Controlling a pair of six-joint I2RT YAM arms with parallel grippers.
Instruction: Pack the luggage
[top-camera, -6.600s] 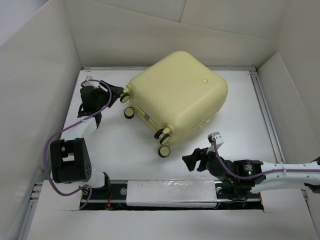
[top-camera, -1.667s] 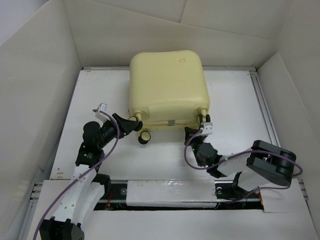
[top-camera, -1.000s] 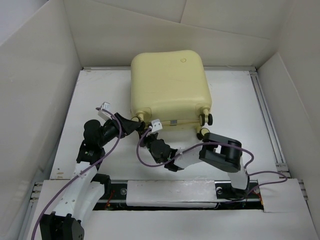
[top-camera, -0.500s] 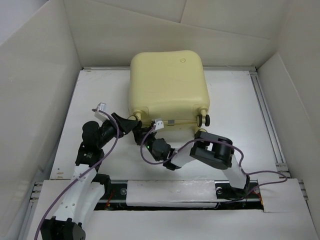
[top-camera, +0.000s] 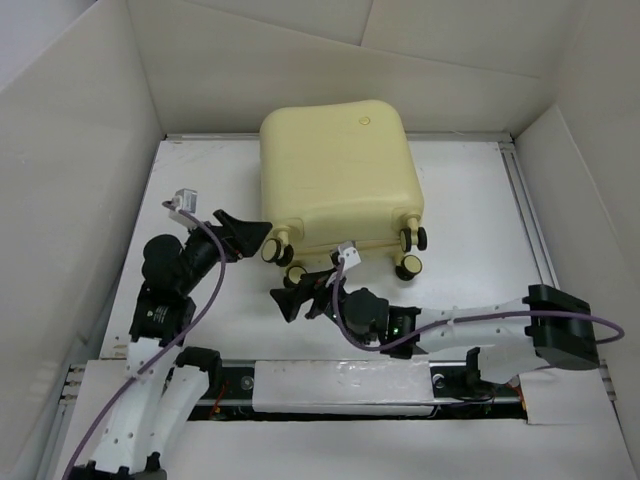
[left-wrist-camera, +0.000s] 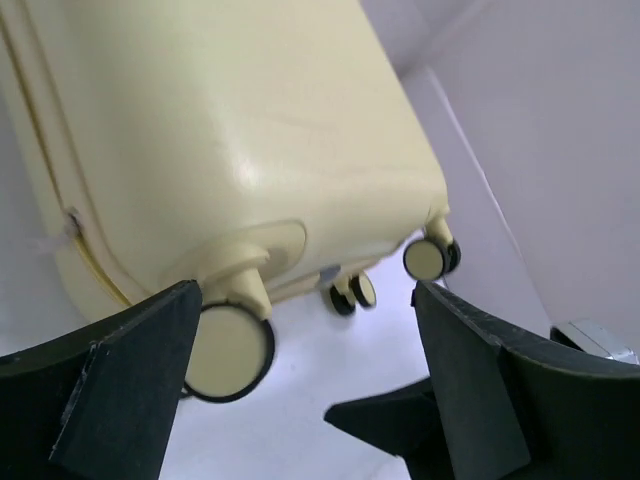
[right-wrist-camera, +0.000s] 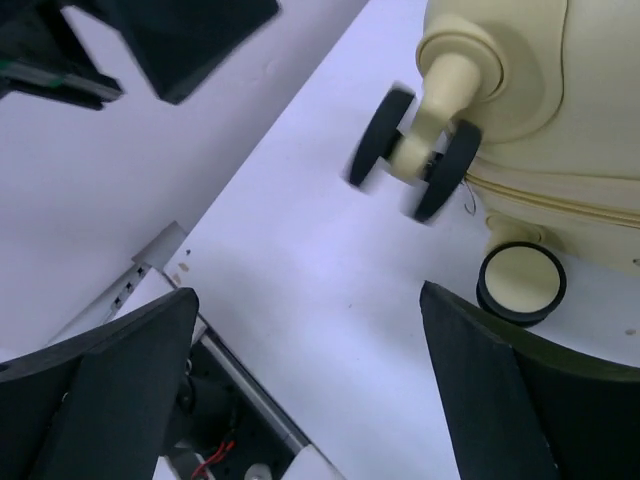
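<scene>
Pale yellow luggage on the white table, toward the back, in the middle. Lies flat on one big side, shut, with a small round mark on top near the far edge. Looks to be right up against the back wall, but hard to tell from above if touching. Four wheels on the near side, facing the arms: two at the left corner, two at the right corner, cream in the middle with black rims. Left hand just beside the left corner wheels. Wide open, with nothing in it. In the left wrist view, one black finger right next to a cream wheel, the other finger just below a wheel farther away. Right hand on the near side of the luggage too, a bit closer to the arms, just in front of the left wheels and turned to the left. Also wide open, holding nothing. In the right wrist view, a blurry black double wheel and a round cream wheel lower down, both seen above the right-hand finger, past its tip and not touching it.
</scene>
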